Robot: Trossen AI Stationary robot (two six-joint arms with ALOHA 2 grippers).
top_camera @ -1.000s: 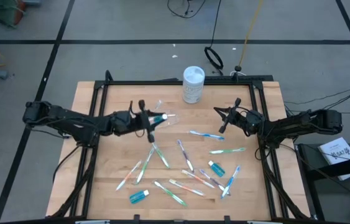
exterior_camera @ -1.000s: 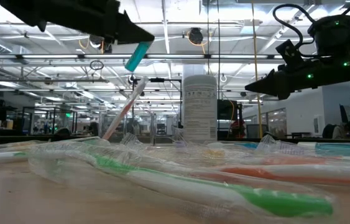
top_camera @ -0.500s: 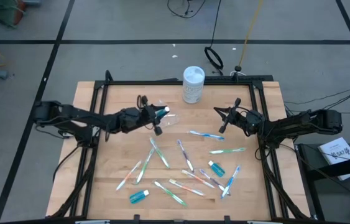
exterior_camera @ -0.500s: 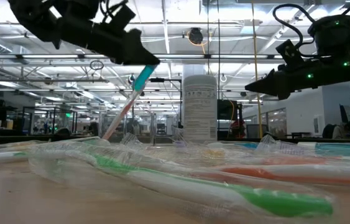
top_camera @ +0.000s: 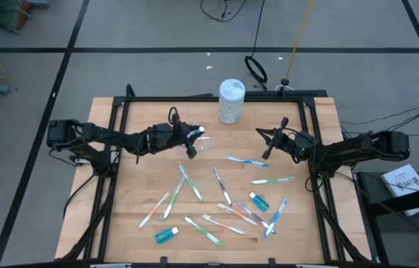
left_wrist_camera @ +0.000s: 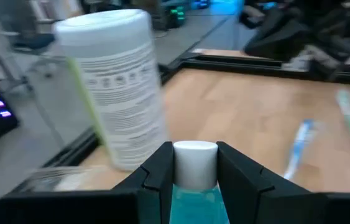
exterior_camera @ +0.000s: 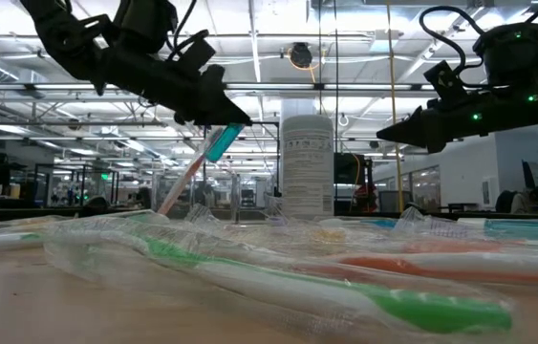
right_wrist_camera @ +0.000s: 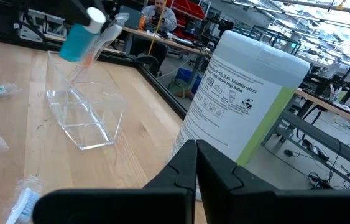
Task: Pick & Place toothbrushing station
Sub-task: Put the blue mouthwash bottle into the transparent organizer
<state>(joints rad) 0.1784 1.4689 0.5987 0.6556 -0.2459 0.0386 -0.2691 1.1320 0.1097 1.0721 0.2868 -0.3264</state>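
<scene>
cup [right_wrist_camera: 84,118]: small, clear, angular plastic; standing on the table near the back, beside the white canister; one pink-handled brush [exterior_camera: 184,182] leans in it
held tube [right_wrist_camera: 78,38]: teal body, white cap; tilted, cap end angled up, just above the cup's mouth; clamped between the left gripper's [left_wrist_camera: 193,163] fingers
loose tubes: two teal ones flat on the table, one [top_camera: 166,235] near the front left, one [top_camera: 260,201] toward the right
loose brushes [top_camera: 224,195]: thin pastel handles in green, blue, orange and white, most in clear wrappers; scattered flat across the middle and front, pointing all ways
</scene>
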